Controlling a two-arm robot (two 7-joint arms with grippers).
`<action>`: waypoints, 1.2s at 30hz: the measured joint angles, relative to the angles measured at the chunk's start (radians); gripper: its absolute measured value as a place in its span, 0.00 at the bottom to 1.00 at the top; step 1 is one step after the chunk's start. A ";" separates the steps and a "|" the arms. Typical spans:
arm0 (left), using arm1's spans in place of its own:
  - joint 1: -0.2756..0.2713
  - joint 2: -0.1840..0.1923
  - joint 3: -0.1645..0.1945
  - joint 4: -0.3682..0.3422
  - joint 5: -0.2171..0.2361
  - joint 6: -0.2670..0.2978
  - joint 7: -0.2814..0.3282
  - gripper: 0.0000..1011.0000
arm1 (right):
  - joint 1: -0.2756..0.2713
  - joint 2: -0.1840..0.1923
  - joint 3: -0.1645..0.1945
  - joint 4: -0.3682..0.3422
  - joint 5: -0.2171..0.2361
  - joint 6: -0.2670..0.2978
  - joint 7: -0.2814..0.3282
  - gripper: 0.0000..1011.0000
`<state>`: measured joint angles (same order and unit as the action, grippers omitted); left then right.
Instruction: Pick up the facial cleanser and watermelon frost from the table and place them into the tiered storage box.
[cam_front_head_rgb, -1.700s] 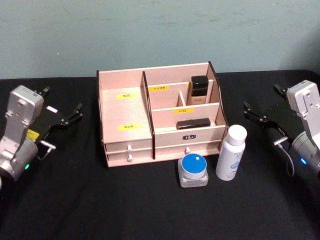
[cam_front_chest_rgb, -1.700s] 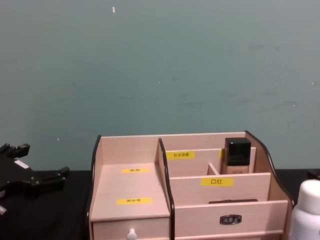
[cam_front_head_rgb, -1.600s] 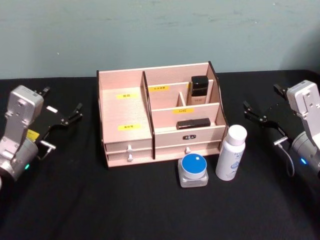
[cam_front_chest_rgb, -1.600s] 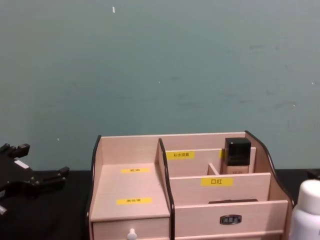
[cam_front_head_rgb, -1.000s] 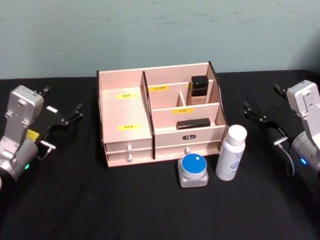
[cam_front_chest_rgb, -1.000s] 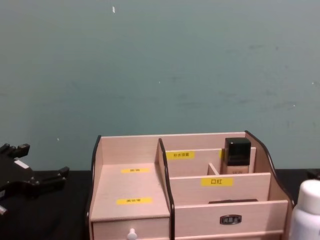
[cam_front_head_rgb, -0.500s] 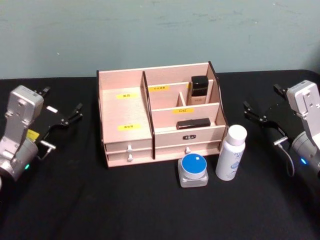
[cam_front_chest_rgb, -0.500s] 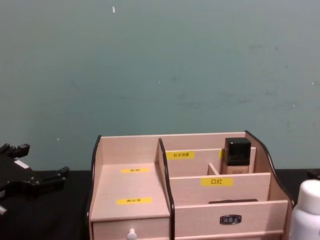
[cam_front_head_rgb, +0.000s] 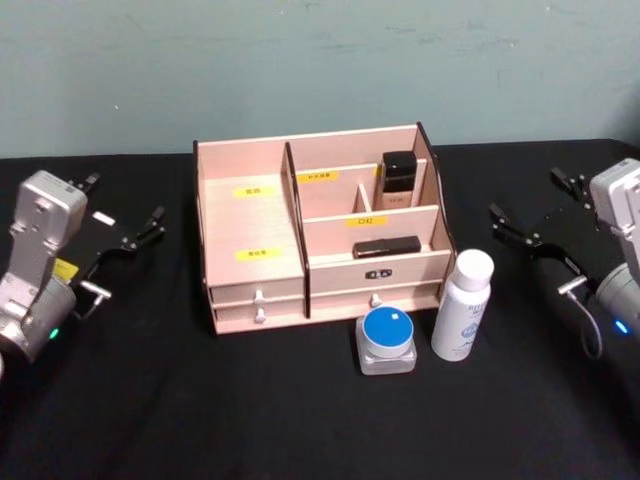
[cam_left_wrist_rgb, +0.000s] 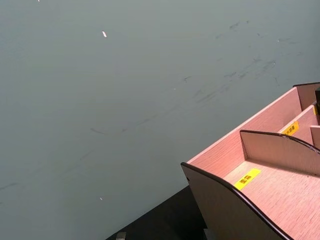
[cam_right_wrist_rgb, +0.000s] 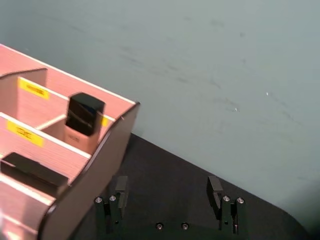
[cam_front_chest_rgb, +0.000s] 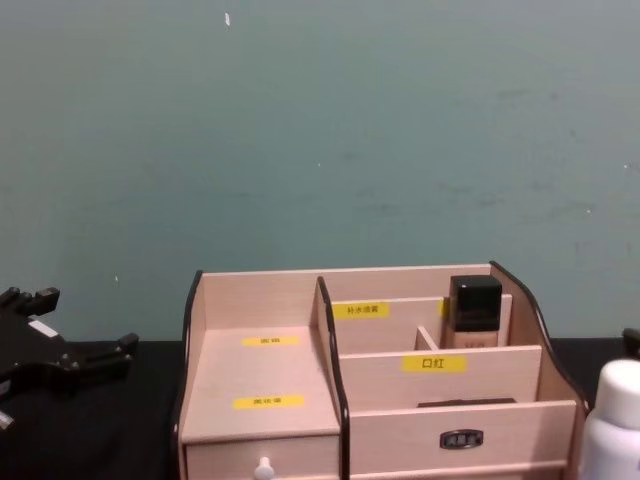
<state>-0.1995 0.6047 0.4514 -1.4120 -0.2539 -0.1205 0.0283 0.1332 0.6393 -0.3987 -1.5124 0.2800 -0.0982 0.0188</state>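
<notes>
Black table (cam_front_head_rgb: 250, 420) carries everything. Tiered storage box (cam_front_head_rgb: 265, 225) sits centre, open tiers upward, so items can drop in from above. Left gripper (cam_front_head_rgb: 125, 197) and right gripper (cam_front_head_rgb: 524, 192) flank it, both spread wide and empty. Facial cleanser (cam_front_head_rgb: 463, 310) stands upright before the box's right front; watermelon frost (cam_front_head_rgb: 388, 340) is just beside it, likely nearer the right arm.

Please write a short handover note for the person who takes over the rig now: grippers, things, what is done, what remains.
Left gripper: open, empty, left of the tiered storage box.
Right gripper: open, empty, right of the box.
White bottle and blue-lidded jar stand on the table in front of the box.
Done: nothing yet.
To do: pick up both and place them in the box.
</notes>
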 joint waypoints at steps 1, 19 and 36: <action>0.000 0.000 0.000 0.000 0.000 0.000 0.000 0.99 | -0.008 0.006 0.004 -0.014 0.000 0.003 0.002 0.99; 0.000 0.000 0.000 0.000 0.000 0.000 0.000 0.99 | -0.265 0.161 0.156 -0.380 0.026 0.033 0.024 0.99; 0.000 0.000 0.000 0.000 0.000 0.000 0.000 0.99 | -0.436 0.195 0.204 -0.482 0.155 0.111 0.134 0.99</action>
<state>-0.1995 0.6047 0.4514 -1.4120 -0.2539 -0.1205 0.0283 -0.3030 0.8338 -0.1946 -1.9945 0.4347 0.0126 0.1523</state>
